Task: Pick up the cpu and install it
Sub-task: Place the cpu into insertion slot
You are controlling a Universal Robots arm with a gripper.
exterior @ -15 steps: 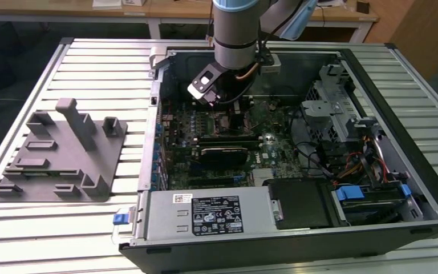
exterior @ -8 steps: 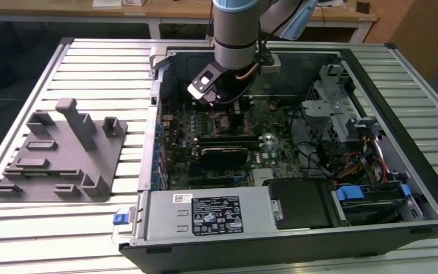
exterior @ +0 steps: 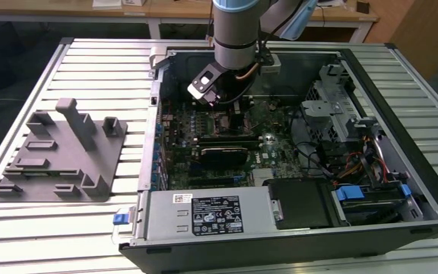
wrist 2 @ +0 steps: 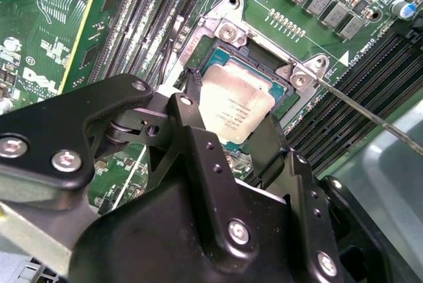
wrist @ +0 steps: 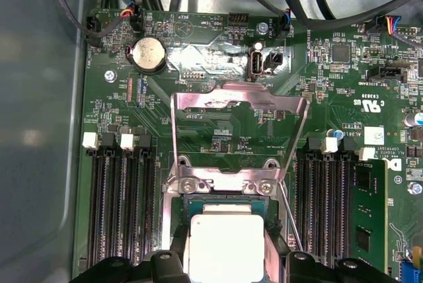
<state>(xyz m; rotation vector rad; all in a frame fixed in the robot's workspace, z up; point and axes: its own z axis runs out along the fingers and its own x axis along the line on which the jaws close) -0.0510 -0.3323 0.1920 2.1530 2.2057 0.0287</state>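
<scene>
Above the socket, the end effector clasps the cpu, near edge hidden behind its body.

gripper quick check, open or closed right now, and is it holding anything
Gripper: closed on the cpu, one finger against each of two opposite edges.

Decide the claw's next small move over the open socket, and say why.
Probably ease straight down, without letting go. The claw is shut on the cpu, which sits square within the socket, and the load plate is swung open. Whether the cpu is fully seated cannot be told, so letting go now seems premature.
</scene>
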